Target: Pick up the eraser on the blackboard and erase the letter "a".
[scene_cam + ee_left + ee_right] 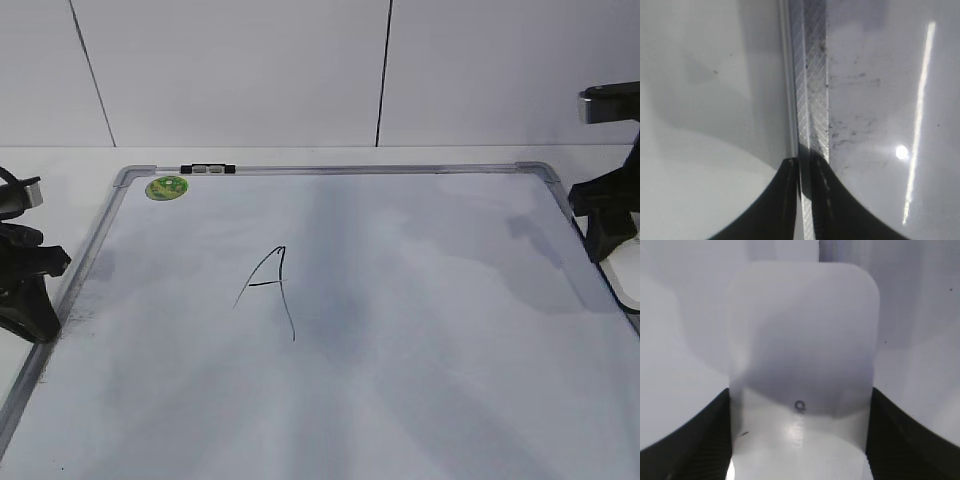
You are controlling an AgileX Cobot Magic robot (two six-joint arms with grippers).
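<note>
From outside, the blackboard (400,330) lay flat with only a tall capital "A" (270,290) on it; no letter "a" showed, so it looked already wiped. Both arms sat back at the edges, apparently clear of the writing. The left wrist camera showed the left gripper (807,170) pinched nearly closed over the board's frame (812,100), holding nothing. The right wrist camera showed the right gripper (800,440) clamping the eraser (802,340) by its sides.
</note>
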